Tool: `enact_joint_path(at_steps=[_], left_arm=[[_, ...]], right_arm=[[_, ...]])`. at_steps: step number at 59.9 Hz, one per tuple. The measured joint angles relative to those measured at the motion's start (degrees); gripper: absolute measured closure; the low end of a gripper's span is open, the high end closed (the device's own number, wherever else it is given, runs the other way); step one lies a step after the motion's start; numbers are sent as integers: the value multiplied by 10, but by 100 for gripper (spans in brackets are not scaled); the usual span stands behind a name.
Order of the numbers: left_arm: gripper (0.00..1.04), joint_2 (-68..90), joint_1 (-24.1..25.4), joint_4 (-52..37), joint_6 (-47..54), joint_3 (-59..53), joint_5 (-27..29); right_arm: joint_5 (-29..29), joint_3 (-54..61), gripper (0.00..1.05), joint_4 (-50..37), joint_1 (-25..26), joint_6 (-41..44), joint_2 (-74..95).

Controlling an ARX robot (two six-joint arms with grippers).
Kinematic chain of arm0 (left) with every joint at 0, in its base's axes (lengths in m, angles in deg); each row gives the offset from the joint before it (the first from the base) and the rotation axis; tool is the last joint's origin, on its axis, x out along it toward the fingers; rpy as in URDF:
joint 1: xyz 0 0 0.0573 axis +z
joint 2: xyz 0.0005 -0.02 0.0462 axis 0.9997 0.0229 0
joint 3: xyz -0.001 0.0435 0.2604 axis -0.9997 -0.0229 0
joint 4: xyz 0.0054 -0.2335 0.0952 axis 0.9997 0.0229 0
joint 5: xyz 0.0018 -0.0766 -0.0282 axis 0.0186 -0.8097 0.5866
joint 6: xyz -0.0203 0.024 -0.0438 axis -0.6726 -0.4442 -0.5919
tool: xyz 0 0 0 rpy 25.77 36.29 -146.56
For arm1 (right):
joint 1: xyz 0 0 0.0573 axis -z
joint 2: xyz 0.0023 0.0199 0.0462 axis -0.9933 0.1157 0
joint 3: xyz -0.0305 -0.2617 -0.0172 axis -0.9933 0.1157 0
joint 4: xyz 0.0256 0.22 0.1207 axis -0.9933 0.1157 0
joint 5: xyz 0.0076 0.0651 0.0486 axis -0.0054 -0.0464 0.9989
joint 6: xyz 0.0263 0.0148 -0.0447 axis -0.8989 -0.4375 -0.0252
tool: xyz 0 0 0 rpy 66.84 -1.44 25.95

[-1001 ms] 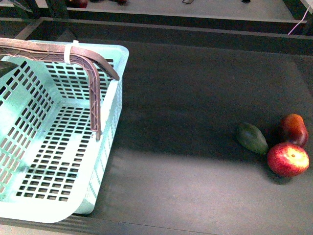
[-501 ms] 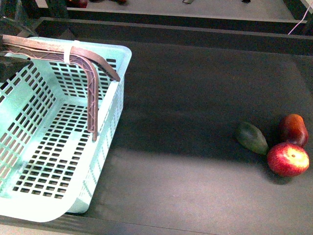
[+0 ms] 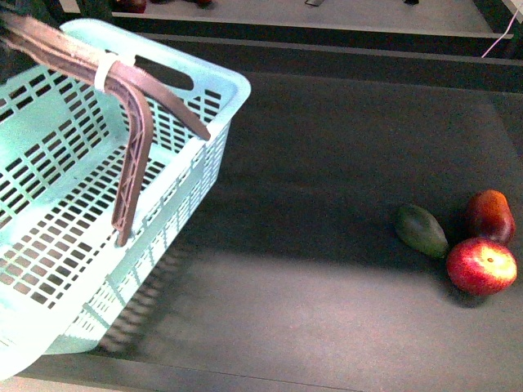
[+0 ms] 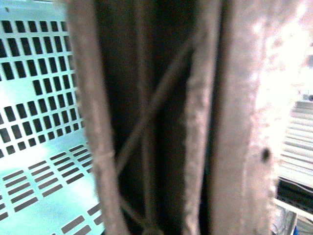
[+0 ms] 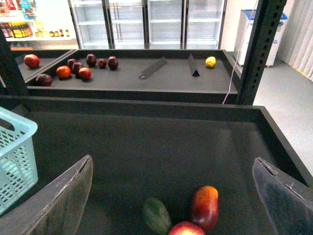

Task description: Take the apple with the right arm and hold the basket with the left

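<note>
Apple (image 3: 481, 266) on black table (image 3: 327, 163), fridges (image 5: 146, 22) behind

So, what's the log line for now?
basket tilted, handle raised | right gripper open, empty | apple on table, untouched

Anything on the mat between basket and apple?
Front view: mostly bare black mat; only the green fruit lies in that stretch, close to the apple, far from the basket.

basket (image 3: 222, 122) left | apple (image 3: 481, 266) right, green fruit (image 3: 422, 231) just left of it
</note>
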Motion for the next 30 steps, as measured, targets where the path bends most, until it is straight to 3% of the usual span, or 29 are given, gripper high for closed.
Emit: enact_joint_path(at_steps=[11, 30], left_arm=[[90, -39, -54, 34, 4, 46, 3], [90, -56, -193, 73, 15, 105, 8]], right_arm=[[0, 0, 9, 0, 0, 0, 0], [0, 0, 9, 0, 0, 0, 0]])
